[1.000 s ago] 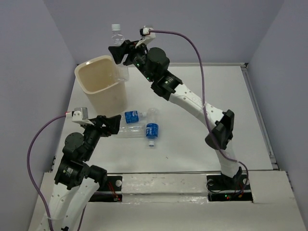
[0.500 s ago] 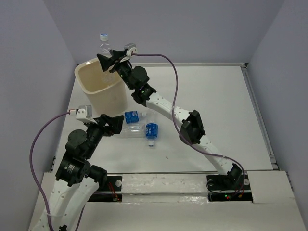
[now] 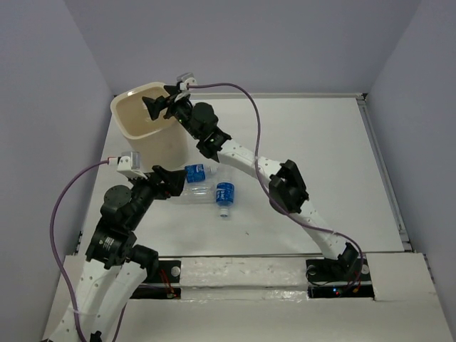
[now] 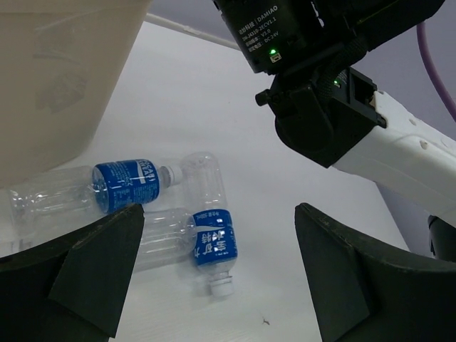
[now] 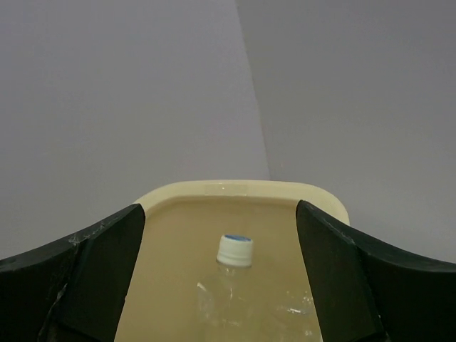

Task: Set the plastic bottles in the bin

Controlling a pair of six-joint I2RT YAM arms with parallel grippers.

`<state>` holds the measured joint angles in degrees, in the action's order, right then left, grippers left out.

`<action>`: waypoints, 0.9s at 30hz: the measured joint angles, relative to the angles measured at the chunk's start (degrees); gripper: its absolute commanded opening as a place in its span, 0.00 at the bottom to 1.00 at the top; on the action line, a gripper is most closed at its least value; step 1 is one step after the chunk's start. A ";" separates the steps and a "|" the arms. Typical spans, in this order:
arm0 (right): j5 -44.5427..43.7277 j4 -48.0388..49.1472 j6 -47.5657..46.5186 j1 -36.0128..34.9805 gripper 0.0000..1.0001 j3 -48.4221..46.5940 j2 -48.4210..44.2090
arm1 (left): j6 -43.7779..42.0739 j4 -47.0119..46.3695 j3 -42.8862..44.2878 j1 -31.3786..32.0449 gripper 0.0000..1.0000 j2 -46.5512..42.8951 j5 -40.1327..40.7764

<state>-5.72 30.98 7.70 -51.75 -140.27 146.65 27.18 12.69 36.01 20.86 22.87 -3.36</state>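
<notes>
Find the right jaws spread wide over the mouth of the bin (image 3: 160,146), gripping nothing. Look just beyond and below them for a bottle (image 5: 229,292) standing cap-up inside.

Find the left jaws wide as well and empty, hanging above the desk (image 3: 320,157). See three bottles lying flat under and ahead of them:
- a blue-labelled one (image 4: 121,185) toward the left finger, close by the foot of the bin;
- a second labelled one (image 4: 212,242) between the two fingers, white cap nearest;
- a clear one (image 4: 160,239) tucked between those two, partly behind the left finger (outline hard to trace).

Expect very little weight, thin crinkly walls easily dented, and a round slick body apt to roll away or squirt out sideways under a pinch. Judge the best hold to be across the middle, at the label band, with the fingers straddling the width rather than the length. Avoid the cap and neck, probably too narrow and likely to pivot. Squeeze only enough to dent, not crush. Take first, most likely, the bottle between the left fingers, seemingly the freest of the three.
</notes>
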 measured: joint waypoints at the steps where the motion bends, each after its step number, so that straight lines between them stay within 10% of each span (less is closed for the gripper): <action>1: 0.52 -0.33 0.04 -0.09 0.92 1.84 -1.51 | 0.72 -0.37 0.00 0.00 0.96 0.00 -0.72; 9: 1.03 0.74 0.55 -0.46 0.77 27.96 -26.18 | 5.25 -3.80 0.00 0.11 0.96 5.20 -3.34; 16: -5.01 6.12 4.68 -0.35 0.26 66.29 -59.52 | 7.23 -7.96 0.42 9.79 0.96 20.48 1.14; 27: -15.91 0.39 24.20 1.22 0.34 110.42 -77.09 | 4.37 -9.29 15.15 25.57 0.93 49.53 20.57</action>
<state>-21.63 31.38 31.90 -50.52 -29.85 69.56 31.55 3.40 51.16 46.44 72.40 17.21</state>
